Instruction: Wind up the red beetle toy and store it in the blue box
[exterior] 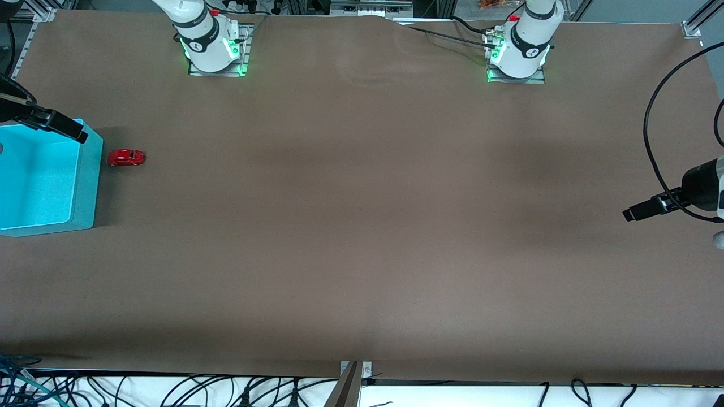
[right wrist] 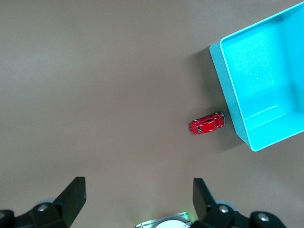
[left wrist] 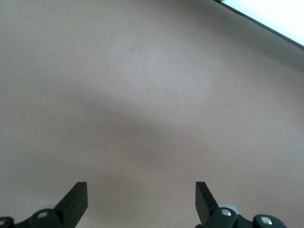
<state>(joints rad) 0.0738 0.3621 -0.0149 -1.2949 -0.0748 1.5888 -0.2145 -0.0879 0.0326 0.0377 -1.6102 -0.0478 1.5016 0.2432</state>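
The red beetle toy (exterior: 126, 157) sits on the brown table, close beside the blue box (exterior: 87, 181) at the right arm's end. Both show in the right wrist view, the toy (right wrist: 207, 123) next to the box's wall (right wrist: 227, 95). The box looks empty. My right gripper (right wrist: 139, 190) is open and empty; in the front view it (exterior: 68, 130) hangs over the box's corner nearest the bases. My left gripper (left wrist: 141, 194) is open and empty over bare table at the left arm's end, seen in the front view (exterior: 642, 212).
The right arm's base (exterior: 212, 51) and the left arm's base (exterior: 517, 56) stand along the table's edge farthest from the front camera. A black cable (exterior: 650, 141) loops above the table by the left gripper. Bare brown table lies between the two grippers.
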